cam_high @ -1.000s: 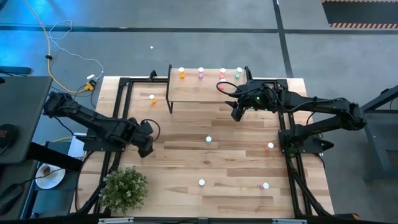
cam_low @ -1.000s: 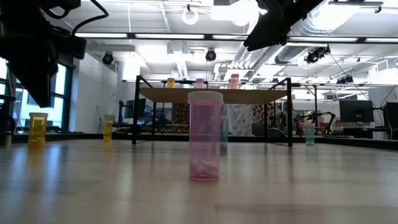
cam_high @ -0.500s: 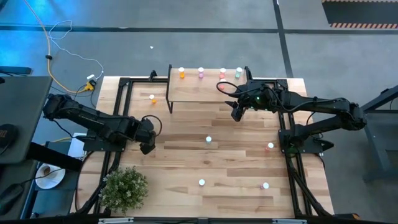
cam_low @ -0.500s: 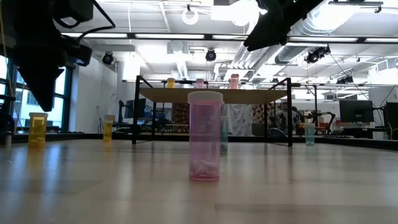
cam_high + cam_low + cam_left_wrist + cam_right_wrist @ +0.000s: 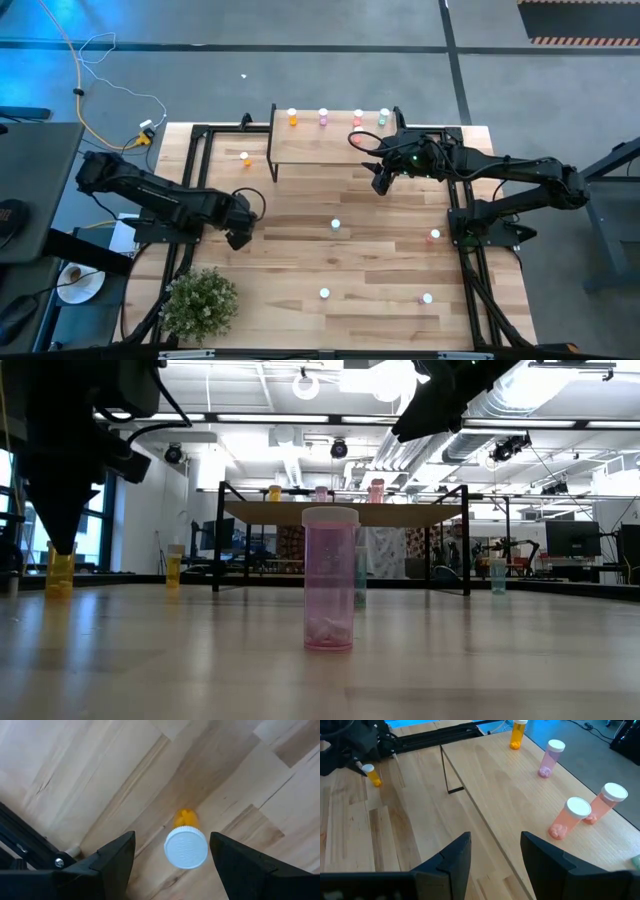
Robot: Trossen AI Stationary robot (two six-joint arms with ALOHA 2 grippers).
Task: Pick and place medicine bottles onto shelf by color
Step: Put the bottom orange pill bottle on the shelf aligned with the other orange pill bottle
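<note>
Fingers of the left gripper (image 5: 171, 854) stand wide astride the upright orange medicine bottle (image 5: 185, 843) on the bench's left side, empty; an off-centre closure could topple it; right gripper (image 5: 381, 181) open, idle beside the shelf (image 5: 320, 148).

— What is the surface (image 5: 300, 290) made of?

— Light wood in long planks of mixed tone, smooth with a soft sheen; the grain shows plainly under the left gripper (image 5: 172, 865), whose fingers look like matt black plastic.

— And the bottles?

— Translucent glossy plastic. The pink bottle (image 5: 329, 579) has a white cap (small pale bits lie at its bottom), and the orange bottle (image 5: 185, 840) wears a matt white cap.

— The shelf (image 5: 325, 147)?

— Pale smooth wood on thin black metal legs.
</note>
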